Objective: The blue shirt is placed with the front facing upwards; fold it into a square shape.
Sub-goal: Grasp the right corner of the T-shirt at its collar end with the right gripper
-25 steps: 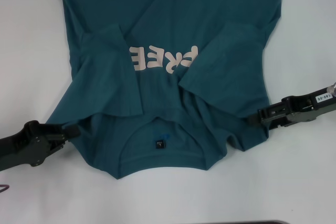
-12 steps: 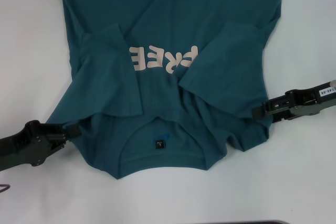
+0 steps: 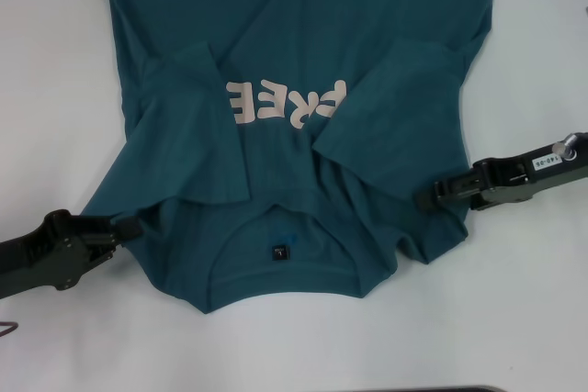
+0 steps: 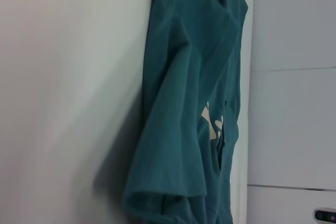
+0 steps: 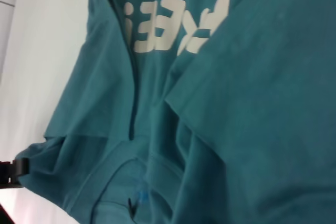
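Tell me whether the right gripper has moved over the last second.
Yes. The right gripper has slid inward over the blue shirt, toward the neck tag, which has stayed put.

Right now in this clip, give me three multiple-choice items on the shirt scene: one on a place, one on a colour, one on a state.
1. Where is the right gripper?
A. Over the shirt's shoulder edge near the collar end
B. At the far hem
C. Parked off the table

2. What colour is the chest lettering on the blue shirt?
A. Bright yellow
B. Pale pinkish
C. Black

3. How do the two sleeves lie?
A. Spread flat outward
B. Folded inward over the chest
C. Rolled into tubes

Answers:
1 A, the head view shows its tip over the fabric edge, opposite the left gripper at the other shoulder.
2 B, the letters read pale pink against the teal.
3 B, both sleeves cover the ends of the lettering.
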Available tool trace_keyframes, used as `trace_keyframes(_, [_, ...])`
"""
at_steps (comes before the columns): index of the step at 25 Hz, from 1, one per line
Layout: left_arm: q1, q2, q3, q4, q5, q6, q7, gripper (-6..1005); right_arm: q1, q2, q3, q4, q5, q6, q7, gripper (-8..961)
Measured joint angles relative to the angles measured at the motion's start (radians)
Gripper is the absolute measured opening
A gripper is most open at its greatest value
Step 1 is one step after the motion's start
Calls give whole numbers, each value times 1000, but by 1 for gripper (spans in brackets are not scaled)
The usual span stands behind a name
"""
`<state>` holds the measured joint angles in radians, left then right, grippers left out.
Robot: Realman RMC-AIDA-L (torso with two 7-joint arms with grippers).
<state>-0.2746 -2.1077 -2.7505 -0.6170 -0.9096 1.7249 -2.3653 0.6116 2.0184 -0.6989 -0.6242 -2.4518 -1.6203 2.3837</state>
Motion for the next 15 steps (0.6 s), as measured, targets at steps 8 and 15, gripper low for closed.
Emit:
trace_keyframes(8, [-2,0,-2,-4,-1,6,-1,11,-1,-3,-4,-1,3,-10,9,806])
trace_keyframes(15, [-4,0,-3,-4,-1,8,-2,12,-15,-9,-11,-8,-16,-11,12,702])
